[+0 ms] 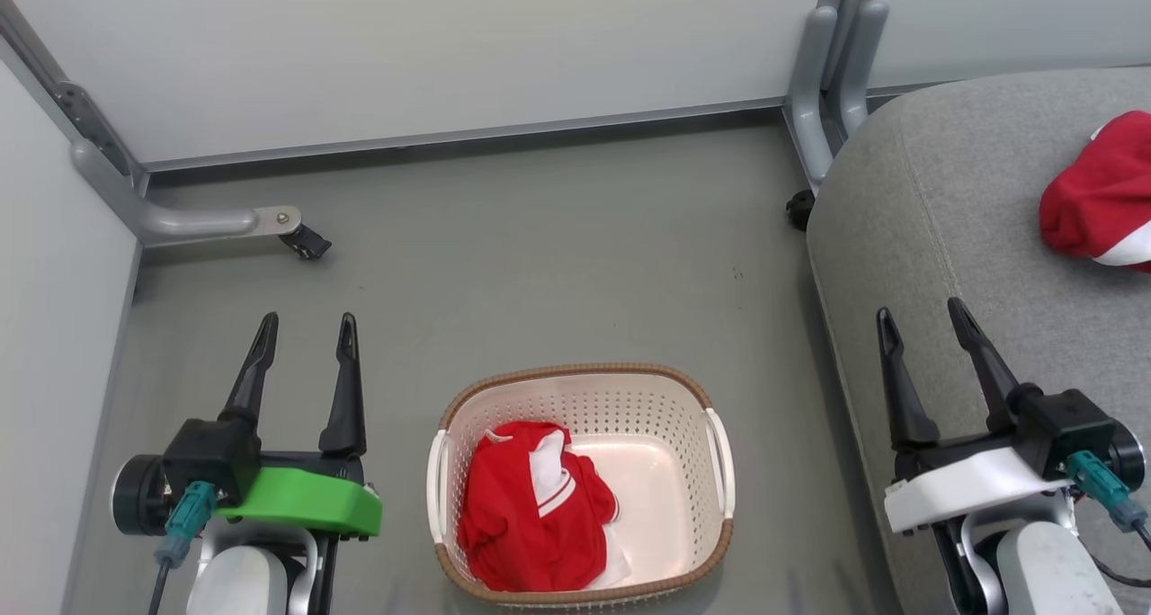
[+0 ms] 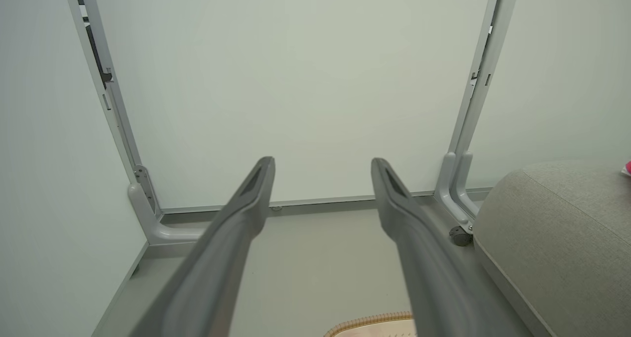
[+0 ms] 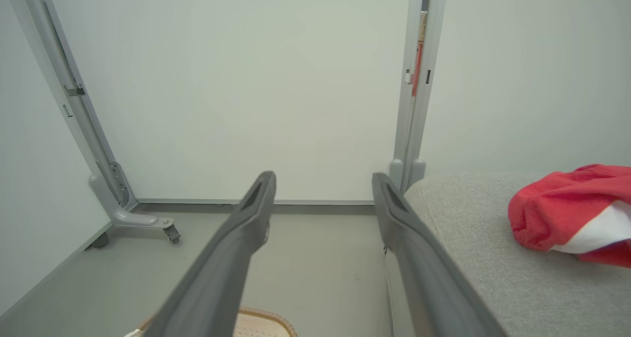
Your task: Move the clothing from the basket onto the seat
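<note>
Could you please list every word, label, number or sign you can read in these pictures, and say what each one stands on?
None can be read.
Crumpled garment in the basket: white trim, no legible print.
Bunched garment on the seat: plain red and white.
Orange strip on the partition post: too blurred to read.

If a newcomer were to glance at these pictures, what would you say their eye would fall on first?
The bright red garment with white trim stands out, crumpled in the left half of the cream basket on the grey floor. A second red garment lies on the grey seat at the right. The left gripper and right gripper, both open and empty, flank the basket.
</note>
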Tool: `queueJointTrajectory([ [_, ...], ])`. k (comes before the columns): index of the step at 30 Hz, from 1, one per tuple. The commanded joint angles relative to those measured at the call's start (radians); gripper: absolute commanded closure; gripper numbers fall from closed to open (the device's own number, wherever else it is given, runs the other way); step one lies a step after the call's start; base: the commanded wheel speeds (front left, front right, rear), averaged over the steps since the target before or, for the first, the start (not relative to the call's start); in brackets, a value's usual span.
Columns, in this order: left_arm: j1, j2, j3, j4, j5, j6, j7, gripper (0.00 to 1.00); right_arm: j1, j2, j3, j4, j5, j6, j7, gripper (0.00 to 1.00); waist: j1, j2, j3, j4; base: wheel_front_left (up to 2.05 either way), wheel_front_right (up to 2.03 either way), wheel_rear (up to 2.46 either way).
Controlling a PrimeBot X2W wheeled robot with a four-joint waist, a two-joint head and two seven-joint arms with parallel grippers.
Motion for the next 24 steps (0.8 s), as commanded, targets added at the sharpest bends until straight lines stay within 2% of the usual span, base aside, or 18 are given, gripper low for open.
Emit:
queueJointTrajectory([
  [1, 0.018, -0.001, 0.007, 0.002, 0.008, -0.002, 0.001, 0.00, 0.020, -0.002, 0.003, -0.008, 0.009, -0.001, -0.005, 0.00, 0.0001, 0.0000, -0.005, 0.002, 0.00, 0.00, 0.00],
  [24, 0.027, -0.009, 0.025, 0.005, 0.025, -0.010, 0.001, 0.00, 0.048, -0.002, 0.033, -0.021, 0.029, -0.001, 0.005, 0.00, 0.0001, 0.0000, -0.010, 0.003, 0.00, 0.00, 0.00],
])
